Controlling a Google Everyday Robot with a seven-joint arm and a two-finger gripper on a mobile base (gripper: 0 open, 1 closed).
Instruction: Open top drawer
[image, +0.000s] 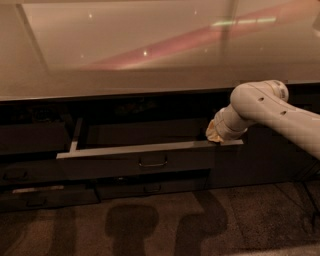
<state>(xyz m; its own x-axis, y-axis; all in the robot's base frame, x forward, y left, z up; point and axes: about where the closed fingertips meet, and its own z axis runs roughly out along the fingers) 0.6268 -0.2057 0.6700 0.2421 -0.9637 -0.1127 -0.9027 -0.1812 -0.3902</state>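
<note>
Below the pale worktop (150, 65), the top drawer (115, 162) stands partly open, its front out from the cabinet, so I judge the opening is under way and the next move calls for a steady, straight pull outward. At the right end of the drawer's top edge sits the gripper (215, 134), touching or just above that edge. Its jaws are closed; whether they hold it I cannot tell.
</note>
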